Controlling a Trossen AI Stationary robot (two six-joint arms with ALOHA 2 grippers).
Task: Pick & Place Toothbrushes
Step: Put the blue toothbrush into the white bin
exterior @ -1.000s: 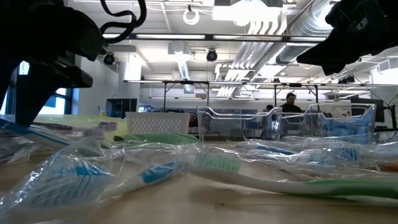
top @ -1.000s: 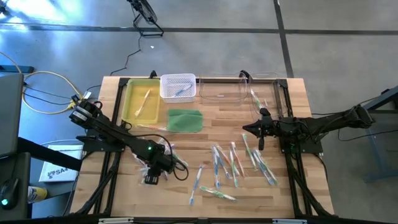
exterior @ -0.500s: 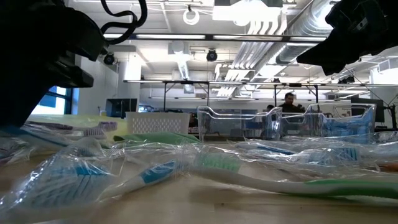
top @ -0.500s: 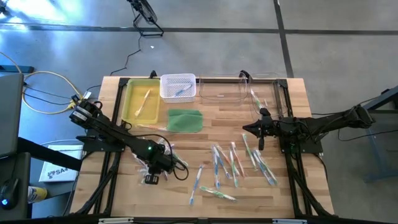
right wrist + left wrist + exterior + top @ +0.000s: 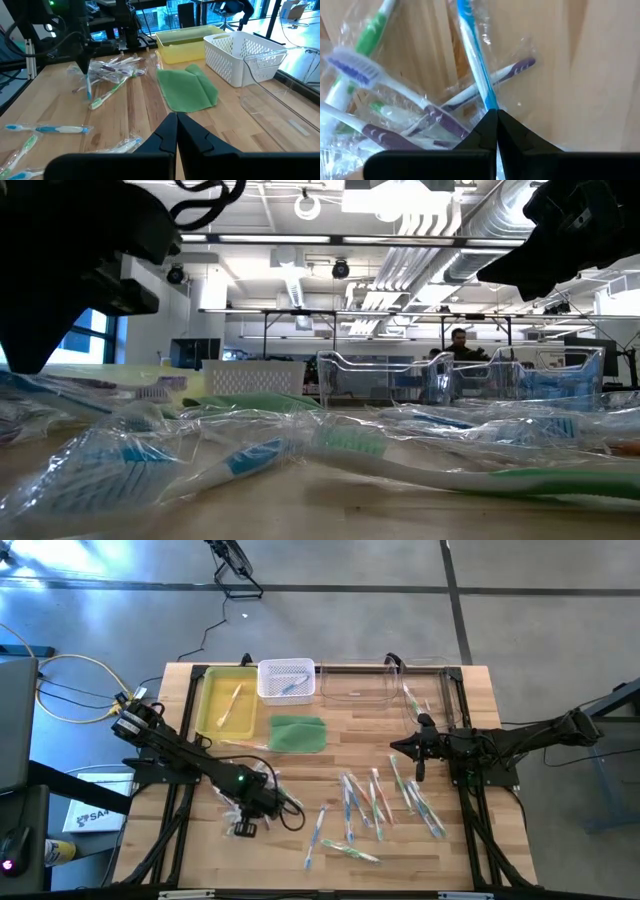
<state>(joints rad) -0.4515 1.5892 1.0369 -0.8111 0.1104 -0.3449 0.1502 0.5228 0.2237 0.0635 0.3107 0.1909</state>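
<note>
I see a wood table [image 5: 330, 765] with toothbrushes [image 5: 375, 805], a green pad [image 5: 297, 733], a yellow tray [image 5: 206, 710], a white basket [image 5: 286, 679] and clear bins [image 5: 360, 685].

Bright overhead light, glare on clear wrappers [image 5: 330, 425], blurred close foreground

Pale striped wooden table [image 5: 330, 765]; a yellow tray [image 5: 226, 700], a white mesh basket [image 5: 286, 679], a green pad [image 5: 297, 733] — toothbrushes [image 5: 375, 802] in green, blue, purple and white, wrappers clear; both arms black.
</note>
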